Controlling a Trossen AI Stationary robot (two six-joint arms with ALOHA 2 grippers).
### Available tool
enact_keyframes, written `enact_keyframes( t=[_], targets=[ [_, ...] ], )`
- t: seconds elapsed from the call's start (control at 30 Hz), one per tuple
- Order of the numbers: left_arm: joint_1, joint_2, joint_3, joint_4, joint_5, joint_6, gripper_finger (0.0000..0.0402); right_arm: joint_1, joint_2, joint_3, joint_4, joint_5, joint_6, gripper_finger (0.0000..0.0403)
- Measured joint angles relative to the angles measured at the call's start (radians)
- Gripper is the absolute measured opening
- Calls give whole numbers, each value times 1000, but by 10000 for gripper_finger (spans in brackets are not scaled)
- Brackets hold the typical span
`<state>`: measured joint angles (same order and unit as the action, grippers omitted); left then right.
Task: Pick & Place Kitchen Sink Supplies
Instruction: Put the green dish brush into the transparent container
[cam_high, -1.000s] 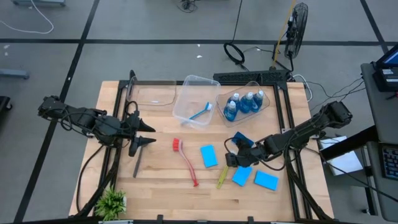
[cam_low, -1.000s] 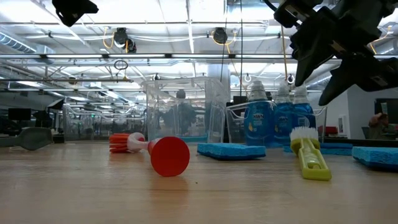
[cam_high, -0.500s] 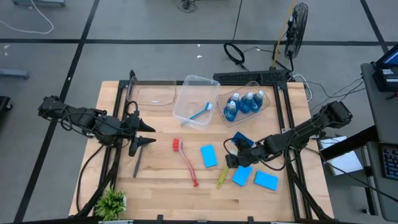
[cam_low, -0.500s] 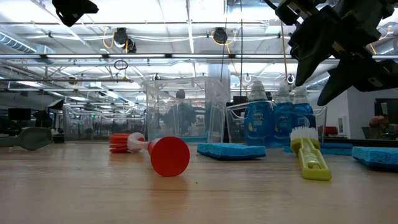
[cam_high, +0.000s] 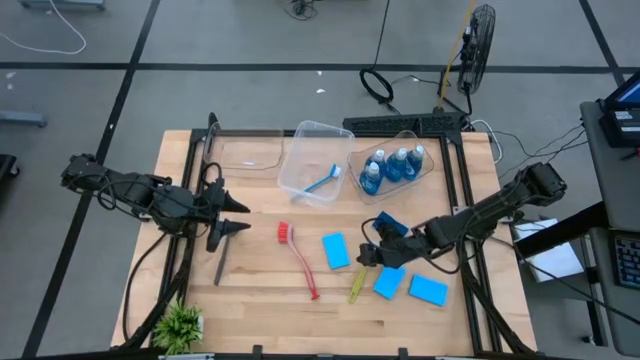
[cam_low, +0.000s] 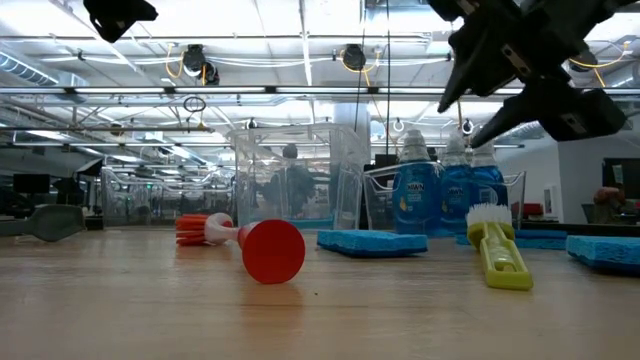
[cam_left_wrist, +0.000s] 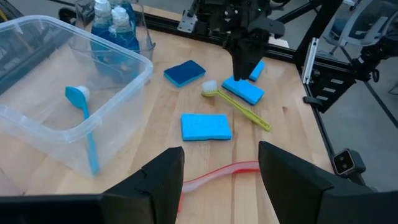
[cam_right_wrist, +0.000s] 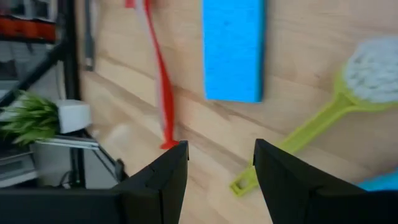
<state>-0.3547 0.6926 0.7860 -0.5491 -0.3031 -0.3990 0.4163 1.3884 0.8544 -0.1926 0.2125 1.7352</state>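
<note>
My right gripper unclenched, empty, poised over yellow brush for pickup; left gripper unclenched, waiting far from brush.

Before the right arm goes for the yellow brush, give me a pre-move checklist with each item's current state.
1. Right gripper empty, jaws open: ok.
2. Right gripper near the yellow brush: ok, it hovers just above the bristle end.
3. Yellow brush free to lift: ok, it lies flat on the table, apart from the blue sponge beside it.
4. Brush bin ready: ok, open, with only the blue brush inside.
5. Left gripper clear: ok, it waits, jaws open, on the far side of the red brush.
6. Exact height above the brush: cannot tell.
</note>
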Motion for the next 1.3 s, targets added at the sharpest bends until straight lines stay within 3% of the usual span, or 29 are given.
enact_keyframes(
  t=[0.17,0.43,0.7,1.3],
  targets=[
    [0,0,0,0,18,-3,209,27,0,45,-61,73,24,171],
    [0,0,0,0,18,1,209,35,41,243,-434,126,123,171],
    [0,0,0,0,15,23,209,23,228,377,-631,-58,211,171],
    [1,0,0,0,14,57,209,-59,395,388,-620,-137,299,171]
  ],
)
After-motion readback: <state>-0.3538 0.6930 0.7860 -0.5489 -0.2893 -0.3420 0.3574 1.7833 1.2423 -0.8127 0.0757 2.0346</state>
